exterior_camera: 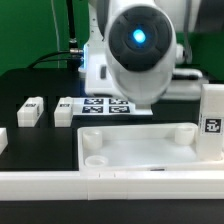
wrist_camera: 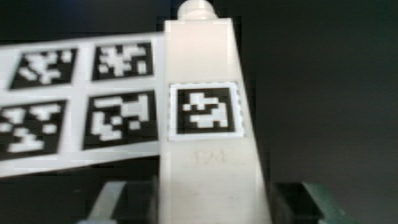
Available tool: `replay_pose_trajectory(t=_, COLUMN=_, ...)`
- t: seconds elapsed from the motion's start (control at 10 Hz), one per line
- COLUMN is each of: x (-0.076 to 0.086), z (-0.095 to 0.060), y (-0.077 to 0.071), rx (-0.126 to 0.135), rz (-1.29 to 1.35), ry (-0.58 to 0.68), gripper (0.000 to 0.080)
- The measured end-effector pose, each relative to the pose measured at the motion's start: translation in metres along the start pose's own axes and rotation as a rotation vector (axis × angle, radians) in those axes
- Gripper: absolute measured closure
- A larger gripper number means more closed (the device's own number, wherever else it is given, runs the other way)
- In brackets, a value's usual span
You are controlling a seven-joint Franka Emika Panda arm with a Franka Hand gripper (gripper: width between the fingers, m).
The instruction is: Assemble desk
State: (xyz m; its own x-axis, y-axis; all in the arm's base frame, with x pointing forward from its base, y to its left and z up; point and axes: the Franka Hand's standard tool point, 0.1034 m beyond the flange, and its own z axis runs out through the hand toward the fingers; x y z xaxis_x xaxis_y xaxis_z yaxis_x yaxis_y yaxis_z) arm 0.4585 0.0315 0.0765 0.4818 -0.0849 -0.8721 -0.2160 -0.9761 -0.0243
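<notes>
Sitting between the jaws right now is one white square leg [wrist_camera: 210, 150], tag facing the wrist camera, pointed tip aimed away. The two dark fingers [wrist_camera: 118, 200] hug its flanks on either side: partway closed and clamped on that leg, as far as the wrist view shows. Is it off the tabletop or resting on it? Can't tell. It crosses in front of the marker board [wrist_camera: 80, 100], so the grab sits right by that board. From the exterior view the arm [exterior_camera: 140, 45] and its big round joint block the grip altogether.

Out to the desk slab [exterior_camera: 140, 155]: flat at the front of the tabletop [exterior_camera: 20, 90], rim up. All three corner sockets in sight, the two left sockets [exterior_camera: 92, 140] and the back right socket [exterior_camera: 186, 134], are empty. Nothing screwed in there!

Two loose legs [exterior_camera: 32, 110] lie on their sides behind the slab toward the exterior view's left, untouched, just beside the marker board. An upright leg [exterior_camera: 213, 115] stands at the exterior view's right, close against the slab's end. Its foot is hidden, so I can't say whether it is seated in a corner. A long white rail [exterior_camera: 100, 185] runs along the very front.

My read: early days. One leg in hand, no visible socket filled. Carrying each leg to a corner and twisting it home looks like nearly all the work ahead.
</notes>
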Motion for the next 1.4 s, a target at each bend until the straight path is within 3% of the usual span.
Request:
replay_pose_trajectory(t=0.1, x=-0.008, z=-0.024, y=0.003, rx=0.009, rz=-0.009, ry=0.028, gripper=0.0511)
replay_pose_trajectory(t=0.2, x=-0.018, z=-0.041, y=0.008, rx=-0.001, rz=-0.035, ry=0.06, gripper=0.051)
replay_pose_trajectory(t=0.4, x=-0.006, z=-0.048, y=0.008, rx=-0.011, rz=-0.049, ry=0.167, gripper=0.051)
replay_pose_trajectory(t=0.7, x=0.0, z=-0.061, y=0.008, rx=0.004, rz=-0.054, ry=0.359, gripper=0.051)
replay_pose_trajectory(t=0.9, x=-0.017, z=-0.11, y=0.012, rx=0.021, rz=-0.082, ry=0.464, gripper=0.0509)
replay_pose_trajectory(t=1.0, x=-0.02, z=-0.127, y=0.018, rx=0.029, rz=-0.091, ry=0.526, gripper=0.0509)
replay_pose_trajectory(t=1.4, x=-0.008, z=-0.137, y=0.015, rx=0.035, rz=-0.089, ry=0.852, gripper=0.0509)
